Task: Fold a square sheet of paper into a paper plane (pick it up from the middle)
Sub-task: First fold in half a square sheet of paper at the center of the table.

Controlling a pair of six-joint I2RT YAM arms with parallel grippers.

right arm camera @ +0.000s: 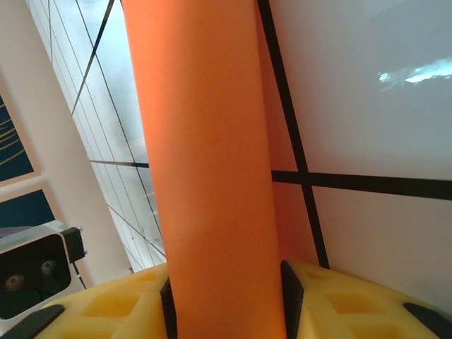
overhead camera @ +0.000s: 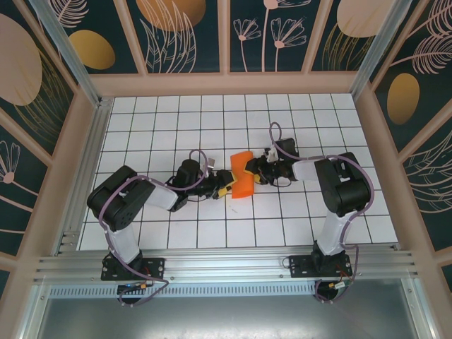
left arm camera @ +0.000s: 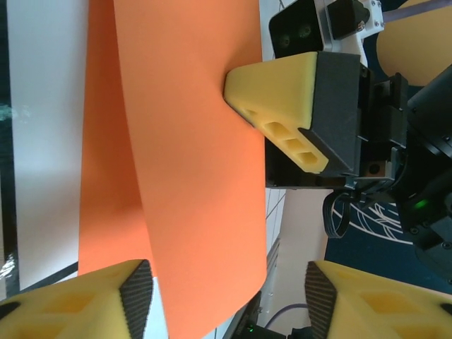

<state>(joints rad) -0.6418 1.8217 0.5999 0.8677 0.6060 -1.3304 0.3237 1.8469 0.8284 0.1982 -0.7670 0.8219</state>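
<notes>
The square sheet of paper (overhead camera: pixel 242 173) is bright orange and bent over into a rounded double layer, standing off the tiled table between both grippers. It has no paper plane shape. My right gripper (overhead camera: pixel 255 169) comes from the right and is part open around the sheet's curved fold (right arm camera: pixel 212 176), which fills the gap between its black pads (right arm camera: pixel 291 296). My left gripper (overhead camera: pixel 227 186) is at the sheet's near left corner. In the left wrist view the left gripper (left arm camera: pixel 229 300) is open. The sheet's edge (left arm camera: pixel 191 176) hangs between its fingers, well clear of the right pad (left arm camera: pixel 321 296).
The table (overhead camera: pixel 162 226) is white with a black grid, with low beige walls (overhead camera: pixel 226 83) on three sides and an aluminium rail (overhead camera: pixel 226 265) along the near edge. One yellow finger (left arm camera: pixel 282 99) of the right gripper presses the sheet in the left wrist view.
</notes>
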